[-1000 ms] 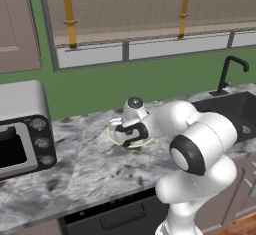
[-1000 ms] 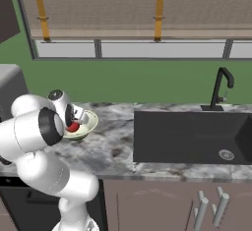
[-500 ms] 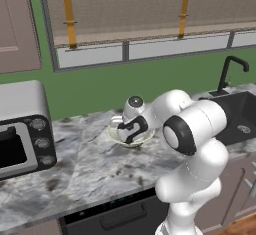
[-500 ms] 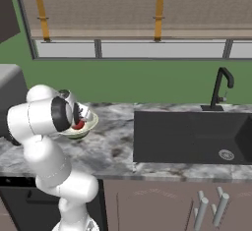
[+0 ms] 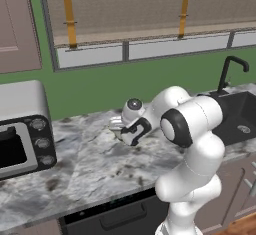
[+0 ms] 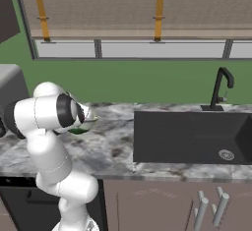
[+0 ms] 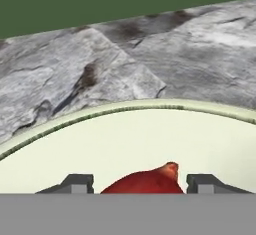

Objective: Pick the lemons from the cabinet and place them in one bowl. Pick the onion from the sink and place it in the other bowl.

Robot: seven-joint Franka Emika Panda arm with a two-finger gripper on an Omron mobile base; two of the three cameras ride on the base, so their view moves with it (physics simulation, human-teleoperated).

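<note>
A pale cream bowl [image 7: 125, 106] sits on the marble counter, and its rim peeks out beside my hand [image 5: 114, 124] and behind my arm [image 6: 90, 121]. The onion [image 7: 145, 181], a glossy red ball with a small pointed tip, is low inside this bowl. My gripper [image 7: 140, 184] reaches into the bowl [image 5: 129, 135] with one finger tip on each side of the onion, open around it. The black sink [image 6: 192, 136] lies to the right. The mauve cabinet [image 5: 17, 24] hangs at the upper left. The lemons are out of view.
A silver microwave [image 5: 20, 129] stands on the counter's left end. The black curved faucet [image 6: 221, 85] rises behind the sink. A green wall and a window with orange bars [image 5: 68, 14] run along the back. My own elbow bulks close over the bowl.
My arm has folded in, the elbow swinging over the bowl and covering more of it. The hand stays at the bowl with the onion between its fingers.
</note>
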